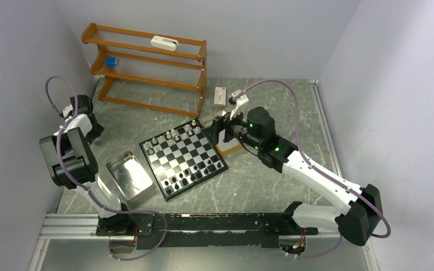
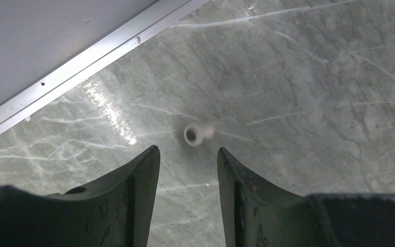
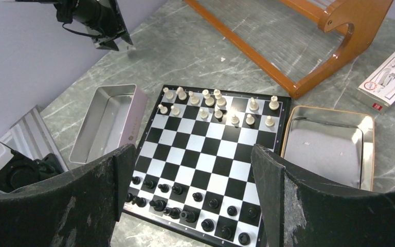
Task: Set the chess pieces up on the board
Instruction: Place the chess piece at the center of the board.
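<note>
Chess piece (image 2: 198,134) lies toppled just beyond the left pincer (image 2: 187,150), which stands half open, empty. Right pincer (image 3: 193,149) gapes, well apart.

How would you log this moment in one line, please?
left hand: open, empty, aimed at white chess piece lying on table | right hand: open, empty, over board

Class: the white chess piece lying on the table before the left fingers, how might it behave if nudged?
Lying on its side with a round base, the chess piece would probably roll. Tiny, so likely light. The glossy table may let it skid.
</note>
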You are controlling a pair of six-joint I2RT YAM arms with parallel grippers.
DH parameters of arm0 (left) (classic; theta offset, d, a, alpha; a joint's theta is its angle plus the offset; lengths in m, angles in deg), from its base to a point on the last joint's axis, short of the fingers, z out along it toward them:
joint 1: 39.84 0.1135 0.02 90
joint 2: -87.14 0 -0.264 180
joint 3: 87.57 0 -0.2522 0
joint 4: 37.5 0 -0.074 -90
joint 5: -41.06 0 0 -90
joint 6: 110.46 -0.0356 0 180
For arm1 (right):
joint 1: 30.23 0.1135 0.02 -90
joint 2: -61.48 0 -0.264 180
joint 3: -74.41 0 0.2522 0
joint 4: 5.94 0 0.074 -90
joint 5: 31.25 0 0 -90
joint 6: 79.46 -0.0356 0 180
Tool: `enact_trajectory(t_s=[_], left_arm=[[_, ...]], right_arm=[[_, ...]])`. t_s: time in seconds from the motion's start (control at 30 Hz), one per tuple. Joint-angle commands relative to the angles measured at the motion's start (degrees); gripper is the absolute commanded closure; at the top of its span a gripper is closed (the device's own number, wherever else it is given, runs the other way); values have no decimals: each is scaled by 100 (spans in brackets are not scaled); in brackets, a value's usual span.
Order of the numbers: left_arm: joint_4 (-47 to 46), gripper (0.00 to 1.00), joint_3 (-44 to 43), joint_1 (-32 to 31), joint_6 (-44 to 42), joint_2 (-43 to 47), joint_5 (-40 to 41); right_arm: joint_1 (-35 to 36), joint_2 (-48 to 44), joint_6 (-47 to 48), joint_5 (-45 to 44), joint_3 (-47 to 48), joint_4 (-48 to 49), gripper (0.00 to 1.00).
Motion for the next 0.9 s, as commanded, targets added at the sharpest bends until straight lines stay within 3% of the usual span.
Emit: enact_trajectory(t_s=[0.0, 0.4, 0.73, 0.87], left_arm=[[-317, 51, -94, 91, -190, -256, -214], [-458, 65, -168, 182, -322, -582, -437], [-483, 56, -187, 180, -415, -125, -783], [-378, 51, -309, 192, -360, -61, -137]], right_arm=[[21, 13, 65, -72, 168, 27, 13], [21, -25, 80, -86, 159, 14, 13], [19, 9, 71, -77, 124, 68, 13], [17, 17, 89, -101, 133, 54, 13]])
